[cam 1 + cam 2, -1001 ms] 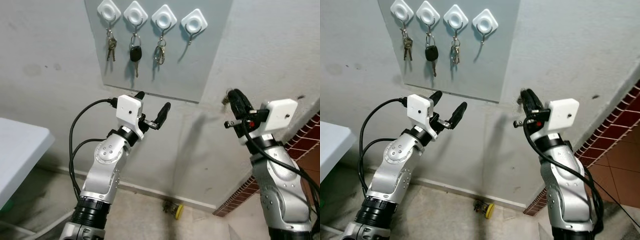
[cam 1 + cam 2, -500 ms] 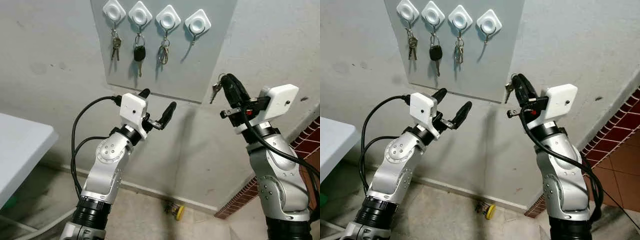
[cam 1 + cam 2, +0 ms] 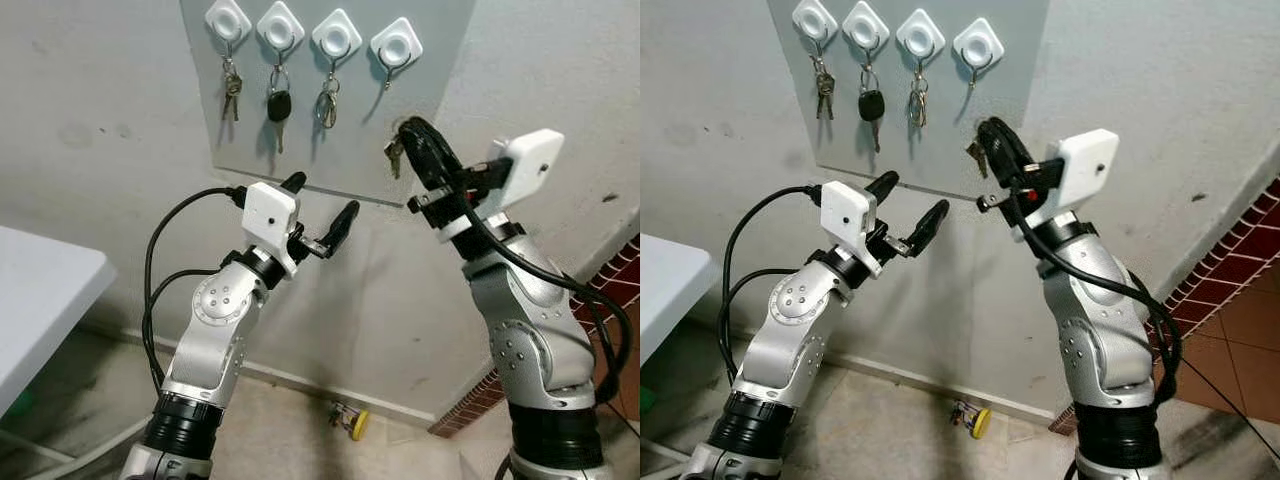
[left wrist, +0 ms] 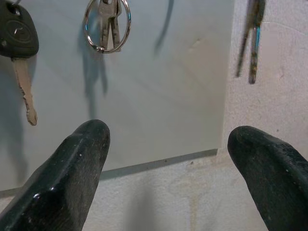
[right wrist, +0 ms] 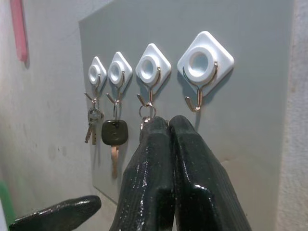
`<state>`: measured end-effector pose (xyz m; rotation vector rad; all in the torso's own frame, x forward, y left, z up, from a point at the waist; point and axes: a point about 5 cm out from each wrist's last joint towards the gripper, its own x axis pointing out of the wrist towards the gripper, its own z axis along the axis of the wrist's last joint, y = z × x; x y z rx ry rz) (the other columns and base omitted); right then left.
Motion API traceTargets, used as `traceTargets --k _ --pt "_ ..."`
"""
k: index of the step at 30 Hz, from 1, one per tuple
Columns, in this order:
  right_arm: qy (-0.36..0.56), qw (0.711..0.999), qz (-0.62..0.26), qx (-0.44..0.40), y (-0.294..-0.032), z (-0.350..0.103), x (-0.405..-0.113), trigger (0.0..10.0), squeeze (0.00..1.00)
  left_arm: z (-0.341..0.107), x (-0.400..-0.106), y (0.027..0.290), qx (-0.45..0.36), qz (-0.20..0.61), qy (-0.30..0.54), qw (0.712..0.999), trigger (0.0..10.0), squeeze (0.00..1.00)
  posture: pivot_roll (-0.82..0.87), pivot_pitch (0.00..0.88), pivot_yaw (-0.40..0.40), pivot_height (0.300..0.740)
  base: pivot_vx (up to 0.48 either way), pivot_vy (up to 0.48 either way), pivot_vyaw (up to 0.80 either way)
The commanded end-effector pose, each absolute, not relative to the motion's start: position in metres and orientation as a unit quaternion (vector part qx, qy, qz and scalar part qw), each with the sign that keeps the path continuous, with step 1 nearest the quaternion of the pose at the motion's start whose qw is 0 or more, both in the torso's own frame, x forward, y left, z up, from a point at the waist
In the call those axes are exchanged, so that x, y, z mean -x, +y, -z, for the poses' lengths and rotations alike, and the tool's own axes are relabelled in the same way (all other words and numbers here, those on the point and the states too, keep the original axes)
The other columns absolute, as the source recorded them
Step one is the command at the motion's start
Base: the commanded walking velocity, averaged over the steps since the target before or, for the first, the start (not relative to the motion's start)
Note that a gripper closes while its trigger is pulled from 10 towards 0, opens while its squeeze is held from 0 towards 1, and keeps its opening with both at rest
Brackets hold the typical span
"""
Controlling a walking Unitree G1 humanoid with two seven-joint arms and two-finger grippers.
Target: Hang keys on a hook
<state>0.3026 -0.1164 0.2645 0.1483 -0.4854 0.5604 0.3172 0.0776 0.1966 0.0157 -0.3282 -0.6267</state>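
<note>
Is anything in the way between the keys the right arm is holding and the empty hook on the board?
Nothing visible blocks it. The right gripper holds the keys just below the empty hook, the rightmost of four, with bare board between. The left gripper sits lower, off to the side.

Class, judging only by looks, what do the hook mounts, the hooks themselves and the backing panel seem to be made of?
Hook mounts: glossy white plastic, probably, with smooth moulded diamond shapes.
Hooks: thin bent metal wire, shiny and reflective.
Backing panel: flat matte grey sheet, painted board or metal; the look leaves it open.
</note>
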Motion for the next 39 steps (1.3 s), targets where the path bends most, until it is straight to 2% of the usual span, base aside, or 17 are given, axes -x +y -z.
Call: traceTargets --k 1,24,29,39 --pt "-0.24 0.924 -0.284 -0.083 -0.112 -0.271 -0.305 10.0 0.0 -0.204 -0.316 0.075 -0.012 0.314 -0.171 0.934 10.0 0.0 0.03 0.111 -0.03 0.74 0.0 0.0 0.0" --pt "-0.254 0.923 -0.27 -0.102 -0.105 -0.291 -0.324 10.0 0.0 -0.203 -0.316 0.077 -0.015 0.302 -0.167 0.938 10.0 0.0 0.04 0.113 -0.044 0.74 0.0 0.0 0.0" --pt "-0.257 0.92 -0.253 -0.152 -0.108 -0.298 -0.332 10.0 0.0 -0.204 -0.313 0.076 -0.014 0.304 -0.17 0.937 10.0 0.0 0.05 0.108 -0.05 0.74 0.0 0.0 0.0" --pt "-0.25 0.921 -0.245 -0.173 -0.109 -0.299 -0.336 10.0 0.0 -0.205 -0.313 0.075 -0.013 0.306 -0.171 0.936 10.0 0.0 0.05 0.104 -0.049 0.74 0.0 0.0 0.0"
